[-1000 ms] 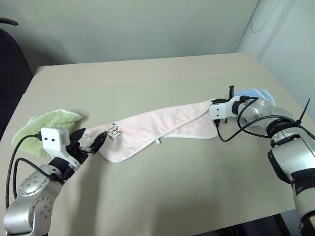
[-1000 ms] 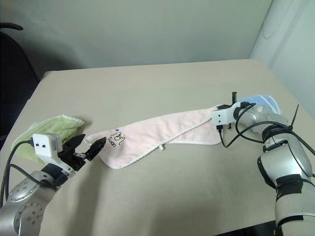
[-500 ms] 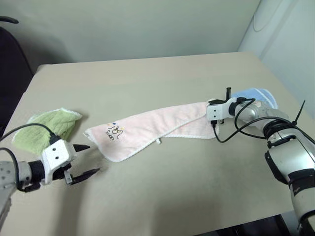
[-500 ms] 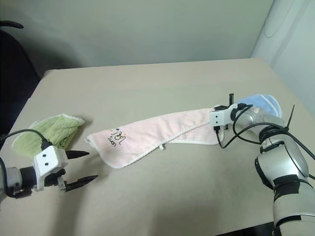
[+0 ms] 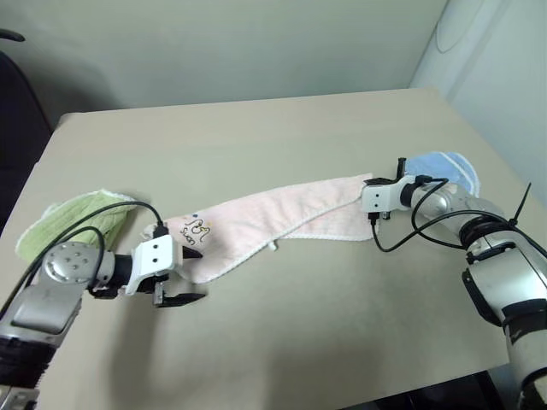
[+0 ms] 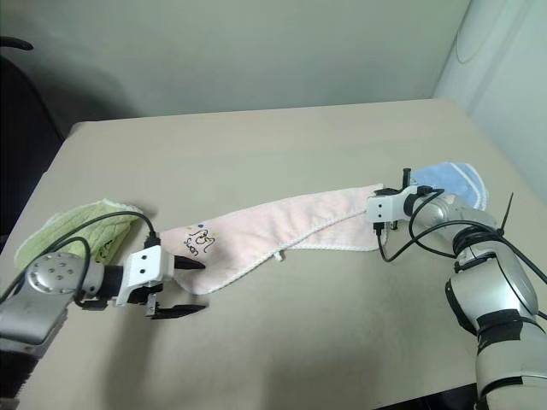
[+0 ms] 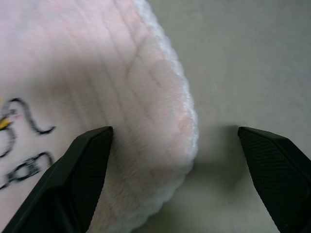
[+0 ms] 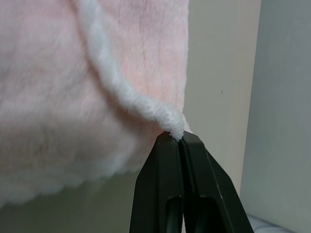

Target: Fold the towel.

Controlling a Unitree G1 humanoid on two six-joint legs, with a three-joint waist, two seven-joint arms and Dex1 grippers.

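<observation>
The pale pink towel (image 5: 273, 218) lies stretched in a long strip across the table, its cartoon print (image 5: 198, 229) at the left end. My left gripper (image 5: 201, 275) is open low at that end. In the left wrist view one finger (image 7: 82, 170) stands over the pink cloth and the other over bare table, with the towel's rounded corner (image 7: 165, 131) between them. My right gripper (image 8: 180, 141) is shut on the white-edged corner of the towel's right end, seen from the head at the strip's far right (image 5: 373, 184).
A light green towel (image 5: 68, 224) lies bunched at the table's left edge, just behind my left arm. A light blue cloth (image 5: 440, 166) sits beside my right wrist. A dark chair (image 5: 13, 102) stands past the left edge. The table (image 5: 282, 342) has bare surface in front.
My left arm drew back from the towel's left end, rolled its wrist and came back in low, fingers still open, astride the near left corner. The right gripper kept its grip and place.
</observation>
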